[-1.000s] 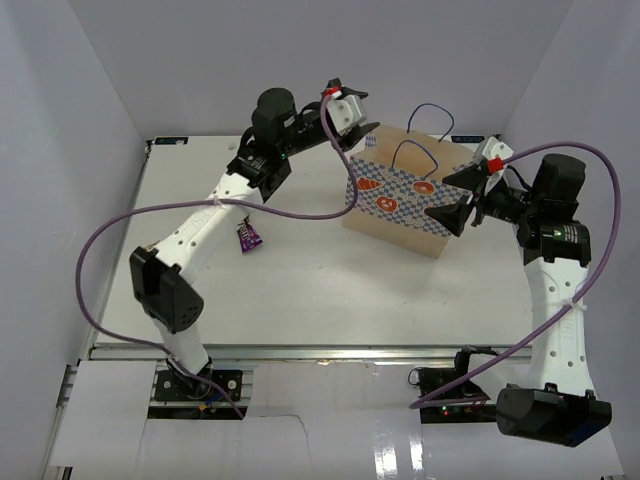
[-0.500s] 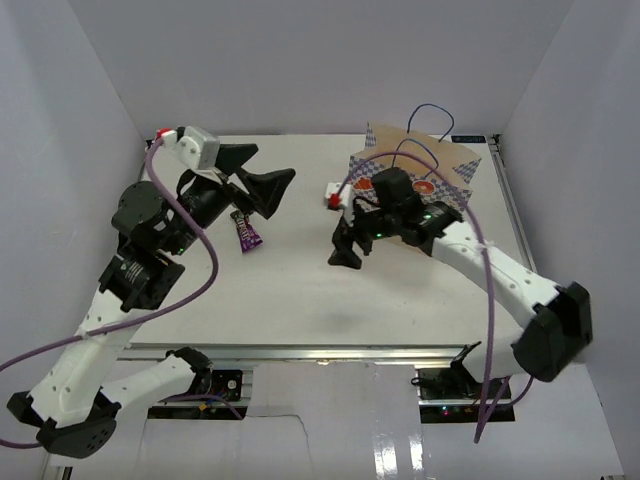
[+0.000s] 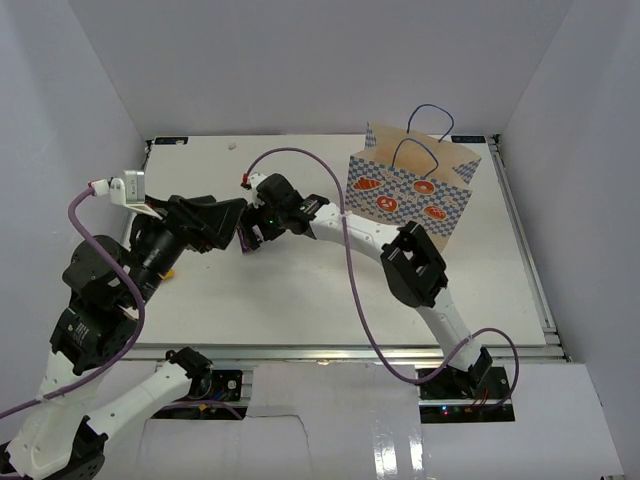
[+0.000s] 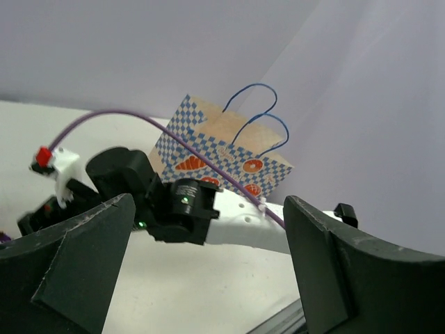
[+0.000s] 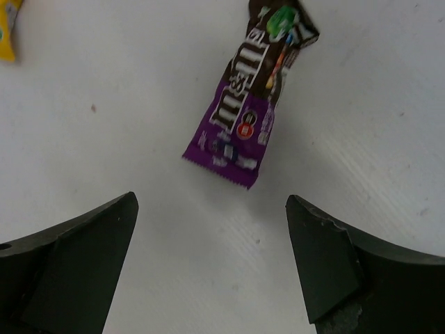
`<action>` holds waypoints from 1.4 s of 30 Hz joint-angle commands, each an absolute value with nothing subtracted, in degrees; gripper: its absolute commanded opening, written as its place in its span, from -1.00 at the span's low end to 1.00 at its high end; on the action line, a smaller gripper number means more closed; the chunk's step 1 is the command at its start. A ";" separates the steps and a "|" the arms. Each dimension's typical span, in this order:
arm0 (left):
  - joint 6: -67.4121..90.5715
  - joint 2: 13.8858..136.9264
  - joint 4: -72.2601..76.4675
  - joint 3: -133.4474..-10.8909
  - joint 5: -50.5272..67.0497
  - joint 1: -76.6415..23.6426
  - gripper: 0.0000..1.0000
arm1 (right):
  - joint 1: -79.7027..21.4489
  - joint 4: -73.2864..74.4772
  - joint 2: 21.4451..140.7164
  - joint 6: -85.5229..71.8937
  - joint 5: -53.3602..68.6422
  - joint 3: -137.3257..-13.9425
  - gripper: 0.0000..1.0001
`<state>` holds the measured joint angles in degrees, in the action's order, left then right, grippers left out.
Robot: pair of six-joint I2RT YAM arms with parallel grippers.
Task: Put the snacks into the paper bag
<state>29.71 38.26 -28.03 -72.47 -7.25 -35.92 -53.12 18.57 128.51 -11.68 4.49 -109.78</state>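
Two snacks visibly left on the tabletop (image 3: 300,300): small purple candy packet (image 5: 243,104), small yellow candy packet (image 5: 5,31) at its eight o'clock. Left hand (image 4: 208,202), right hand (image 5: 210,202) both released, empty.

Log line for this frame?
right hand: open, pointed at purple packet on table, not touching | left hand: open, empty | paper bag: upright

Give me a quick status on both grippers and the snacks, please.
Left gripper open, empty. Right gripper open, above purple candy packet, not touching. Paper bag upright, back right. Left gripper much higher than right gripper.
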 commanded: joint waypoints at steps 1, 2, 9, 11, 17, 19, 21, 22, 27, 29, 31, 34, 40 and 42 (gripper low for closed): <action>34.19 39.38 -34.98 -72.42 -8.53 -36.12 0.96 | -53.26 11.88 133.67 -18.46 -2.98 -117.15 0.85; 34.45 39.38 -35.15 -72.16 -8.44 -36.04 0.96 | -53.44 10.91 134.73 -18.46 -3.60 -118.38 0.84; 35.24 39.20 -36.73 -70.23 -9.31 -36.04 0.96 | -55.19 4.67 143.33 -17.41 -9.31 -123.04 0.76; 35.42 39.29 -37.26 -69.88 -9.75 -36.12 0.96 | -55.37 3.25 144.57 -16.44 -9.58 -124.01 0.72; 36.12 38.32 -38.76 -68.56 -11.25 -36.04 0.96 | -55.81 1.85 146.86 -14.06 -11.24 -124.02 0.50; 36.30 38.23 -38.85 -68.55 -11.51 -36.04 0.96 | -55.90 1.93 146.95 -13.36 -11.77 -122.35 0.45; 36.30 38.06 -39.11 -68.82 -11.95 -36.04 0.96 | -55.90 2.11 145.73 -12.48 -11.95 -120.86 0.15; 36.30 38.06 -39.20 -68.82 -12.65 -36.04 0.96 | -55.81 2.20 145.11 -11.52 -11.95 -118.67 0.00; 38.75 36.65 -39.90 -65.05 -17.48 -36.04 0.96 | -55.11 2.81 136.86 -8.71 -10.73 -110.14 -0.61; 40.77 36.04 -39.90 -63.46 -19.94 -36.04 0.96 | -54.23 2.64 132.13 -6.43 -8.01 -105.57 -0.72; 41.57 35.34 -39.81 -61.71 -21.09 -36.04 0.96 | -53.44 2.55 128.43 -3.88 -0.76 -102.50 -0.77; 41.31 34.63 -39.29 -60.04 -22.76 -36.04 0.96 | -49.85 3.34 117.21 4.81 18.11 -95.13 -0.84; 38.06 32.00 -37.45 -56.69 -27.15 -36.04 0.96 | -43.96 14.14 99.28 21.52 42.79 -90.53 -0.80; 37.18 31.38 -37.18 -55.73 -28.82 -36.12 0.96 | -42.55 16.60 94.16 25.81 44.03 -88.60 -0.80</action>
<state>39.16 32.40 -38.46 -56.75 -24.69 -35.92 -43.90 12.19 102.61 14.85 31.42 -89.93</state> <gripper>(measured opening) 0.979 0.208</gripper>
